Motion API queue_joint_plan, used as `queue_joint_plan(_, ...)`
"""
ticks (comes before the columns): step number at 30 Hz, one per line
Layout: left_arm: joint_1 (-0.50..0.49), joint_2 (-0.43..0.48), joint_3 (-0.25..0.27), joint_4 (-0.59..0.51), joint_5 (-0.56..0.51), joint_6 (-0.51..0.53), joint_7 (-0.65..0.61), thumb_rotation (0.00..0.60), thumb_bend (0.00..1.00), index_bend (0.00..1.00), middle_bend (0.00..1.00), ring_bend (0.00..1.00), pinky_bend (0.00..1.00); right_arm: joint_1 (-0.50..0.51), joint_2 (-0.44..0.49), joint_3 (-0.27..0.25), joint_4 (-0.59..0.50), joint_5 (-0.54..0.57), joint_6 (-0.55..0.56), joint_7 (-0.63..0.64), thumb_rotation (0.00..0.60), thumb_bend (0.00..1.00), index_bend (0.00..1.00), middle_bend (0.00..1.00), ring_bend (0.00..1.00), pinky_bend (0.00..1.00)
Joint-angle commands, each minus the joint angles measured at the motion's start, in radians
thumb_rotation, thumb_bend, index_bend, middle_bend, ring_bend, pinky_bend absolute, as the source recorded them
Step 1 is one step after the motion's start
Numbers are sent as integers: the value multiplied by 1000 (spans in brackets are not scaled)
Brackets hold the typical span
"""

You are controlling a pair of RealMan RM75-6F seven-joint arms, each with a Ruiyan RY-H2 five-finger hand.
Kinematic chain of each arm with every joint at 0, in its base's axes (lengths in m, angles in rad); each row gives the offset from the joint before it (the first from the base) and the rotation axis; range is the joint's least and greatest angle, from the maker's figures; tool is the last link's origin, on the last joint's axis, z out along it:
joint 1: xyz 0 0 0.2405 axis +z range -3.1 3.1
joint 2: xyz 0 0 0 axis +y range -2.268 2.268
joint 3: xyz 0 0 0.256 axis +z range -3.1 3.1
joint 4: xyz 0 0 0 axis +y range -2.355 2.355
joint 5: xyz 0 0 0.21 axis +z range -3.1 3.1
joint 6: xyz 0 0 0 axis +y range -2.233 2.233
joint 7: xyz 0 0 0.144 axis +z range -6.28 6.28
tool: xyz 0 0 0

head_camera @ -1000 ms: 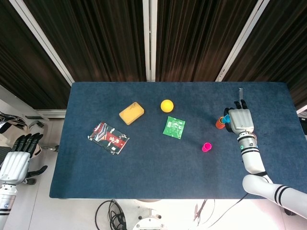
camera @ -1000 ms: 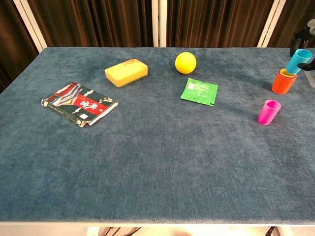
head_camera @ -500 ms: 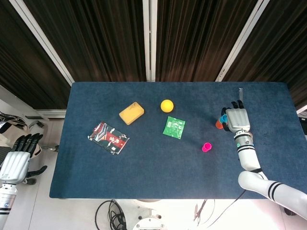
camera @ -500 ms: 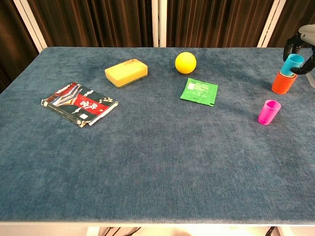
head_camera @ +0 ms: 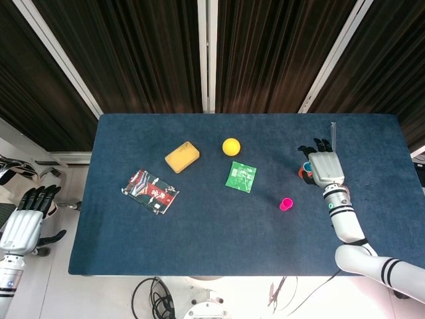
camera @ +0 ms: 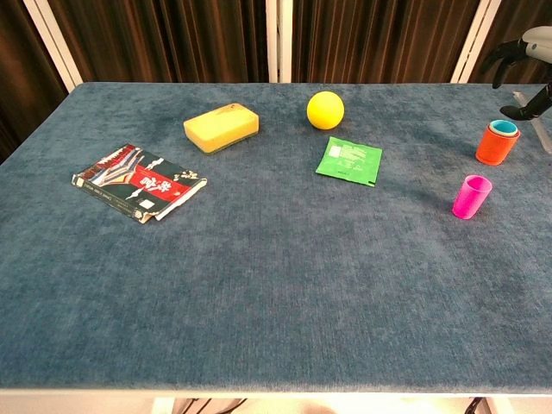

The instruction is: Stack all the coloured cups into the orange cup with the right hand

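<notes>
Head view: right robot hand (head_camera: 326,168) hovers with fingers spread, holding nothing, over the orange cup (head_camera: 304,174); pink cup (head_camera: 286,204) waits at its 7 o'clock. Left robot hand (head_camera: 25,222) idles off the bench (head_camera: 199,239), fingers apart.

Chest view: blue cup (camera: 502,128) sits nested in the orange one, so pink looks next.

a blue-carpeted table (camera: 276,285), carrying a yellow sponge (camera: 222,126) and yellow ball (camera: 325,109) toward the back, a green packet (camera: 348,160) just in front of the ball, a red-and-green booklet (camera: 138,182) at left, an orange cup (camera: 497,144) and pink cup (camera: 471,196) at right.
</notes>
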Motion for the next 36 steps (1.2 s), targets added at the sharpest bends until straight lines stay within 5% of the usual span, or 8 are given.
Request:
queue_joint_plan(1,-2,-1,0,-3,2,-2,3,600,157,71,61,0,0,-37,105,-35,-194,-127,11,55,600,315,243,311,23,0)
queue_joint_plan(11,7,5,6,-18,1,6,15,600,157,71,61,0,0,-32,183,-138,-354,-183,-41,-43,600,269,260,313,22,0)
queue_joint_plan(23,10,-2,5,-2,5,14,3,600,157,71,61,0,0,-48,78,-181,-293,-103,79,-212,600,274,260,294,17,0)
queue_joint_plan(36,11,3,7,-4,4,11,1,600,157,71,61,0,0,-51,9,-195,-244,-70,83,-231,600,283,260,288,12,0)
